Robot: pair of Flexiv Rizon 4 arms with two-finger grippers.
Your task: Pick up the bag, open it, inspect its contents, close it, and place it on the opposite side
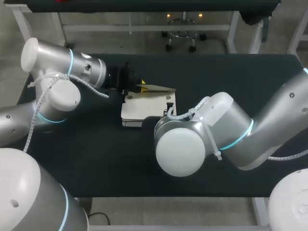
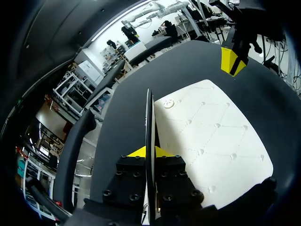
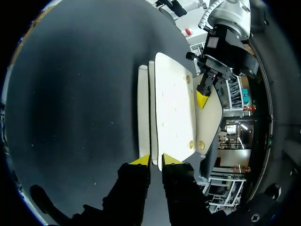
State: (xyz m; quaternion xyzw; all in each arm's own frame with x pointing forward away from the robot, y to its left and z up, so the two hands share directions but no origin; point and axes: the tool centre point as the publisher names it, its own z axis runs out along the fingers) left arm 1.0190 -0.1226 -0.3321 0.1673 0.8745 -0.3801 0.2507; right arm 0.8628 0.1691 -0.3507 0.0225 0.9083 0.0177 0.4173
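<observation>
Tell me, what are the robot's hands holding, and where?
The bag: left gripper pinches the raised flap by its edge, right gripper holds nothing.

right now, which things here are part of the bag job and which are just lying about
Job: bag, its lifted flap, left gripper, right gripper.
Lying about: only the black table shows.

You get even overhead light: soft glare on your right arm [image 1: 180, 154], the white bag [image 2: 211, 136] bright ahead of your left claw [image 2: 149, 151], and the table [image 3: 70, 94] darkest beside your right claw [image 3: 156, 159].
</observation>
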